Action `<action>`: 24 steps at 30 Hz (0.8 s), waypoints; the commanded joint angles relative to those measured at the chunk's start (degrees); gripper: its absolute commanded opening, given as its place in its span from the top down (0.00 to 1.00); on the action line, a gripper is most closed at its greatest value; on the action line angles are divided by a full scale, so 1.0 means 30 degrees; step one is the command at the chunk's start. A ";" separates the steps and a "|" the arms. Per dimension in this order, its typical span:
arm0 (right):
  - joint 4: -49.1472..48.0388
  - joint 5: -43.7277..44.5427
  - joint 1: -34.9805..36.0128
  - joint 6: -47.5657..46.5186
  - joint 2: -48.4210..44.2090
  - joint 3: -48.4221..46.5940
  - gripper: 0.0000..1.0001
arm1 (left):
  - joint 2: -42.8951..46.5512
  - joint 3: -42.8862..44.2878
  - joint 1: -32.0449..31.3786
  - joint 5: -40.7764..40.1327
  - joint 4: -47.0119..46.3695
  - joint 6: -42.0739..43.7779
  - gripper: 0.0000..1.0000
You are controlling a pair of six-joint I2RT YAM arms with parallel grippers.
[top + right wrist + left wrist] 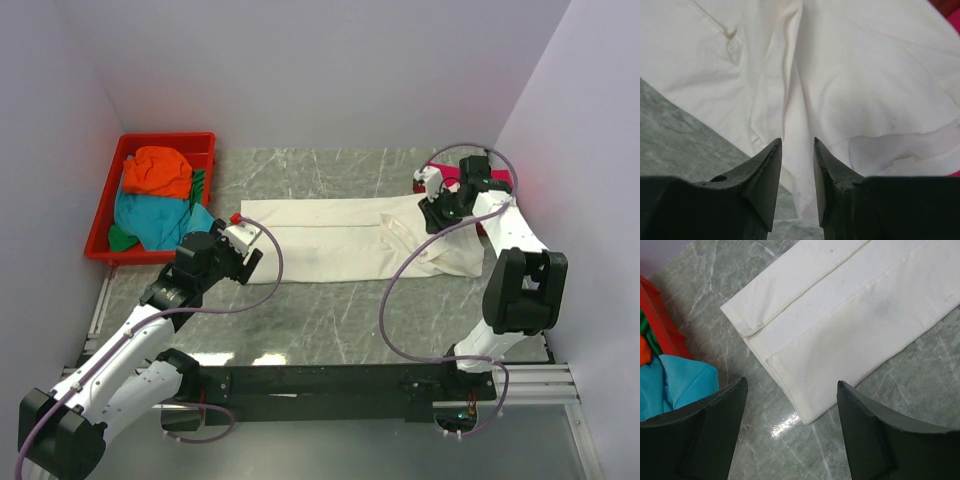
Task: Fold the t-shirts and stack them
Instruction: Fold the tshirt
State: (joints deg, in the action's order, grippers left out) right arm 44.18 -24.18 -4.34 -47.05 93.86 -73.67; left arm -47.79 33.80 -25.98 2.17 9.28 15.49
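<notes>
The large cream-white t-shirt (330,235) lies on the table as a long folded band. My left gripper (245,262) hovers open over its near left corner (807,412), touching nothing. At the shirt's rumpled right end (865,85) my right gripper (432,205) points down, jaws a little apart. A raised crease of cloth runs under the gap of that right gripper (797,140), and the pads do not pinch it. Orange (158,170) and teal (150,220) t-shirts are heaped in the red tray (100,215). A magenta-pink t-shirt (440,168) peeks out behind the right gripper.
The red tray stands at the back left against the wall, with some green cloth (120,238) in it too. Walls close in on the left, back and right. Grey marble tabletop (330,310) shows in front of the white shirt.
</notes>
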 commanded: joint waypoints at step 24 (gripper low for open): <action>0.1475 0.0474 0.0478 -0.0021 0.3311 -0.0200 0.56 | 0.0080 0.0422 -0.0071 0.0477 -0.0573 -0.0181 0.22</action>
State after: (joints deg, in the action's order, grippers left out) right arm 48.75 -23.05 -3.73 -46.83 102.39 -75.00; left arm -47.79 33.80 -25.98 2.61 9.28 15.51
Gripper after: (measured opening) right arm 0.437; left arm 0.777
